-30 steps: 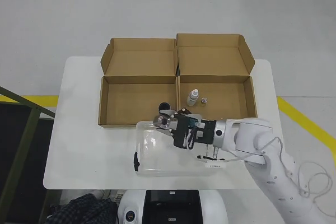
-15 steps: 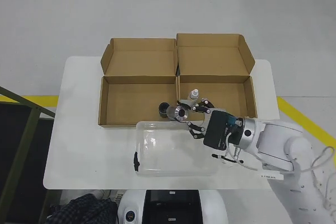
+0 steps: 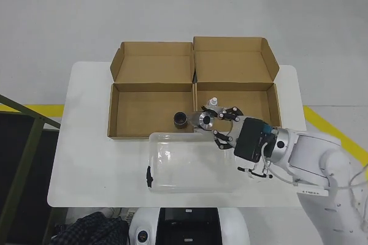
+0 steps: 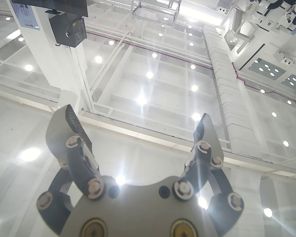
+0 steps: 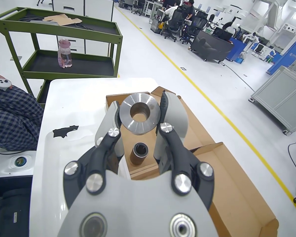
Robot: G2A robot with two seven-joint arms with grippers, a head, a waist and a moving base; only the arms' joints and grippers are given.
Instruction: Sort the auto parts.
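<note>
Your right gripper (image 5: 139, 108) carried the steel ring (image 5: 139, 127) off the clear bin (image 3: 184, 170) to the cardboard boxes (image 3: 147, 113), pinching it near their shared wall beside the black sleeve (image 3: 180, 117); placing seemed underway; next you needed to settle over one box, then release.

Top cam sits above the arms, looking straight down on the table (image 3: 92, 159) and both cardboard boxes (image 3: 141, 113). Right wrist cam rides close behind the right gripper (image 5: 140, 114), facing across that same table and boxes. Left wrist cam points up at the ceiling (image 4: 148, 75) past the left gripper (image 4: 137, 114).
</note>
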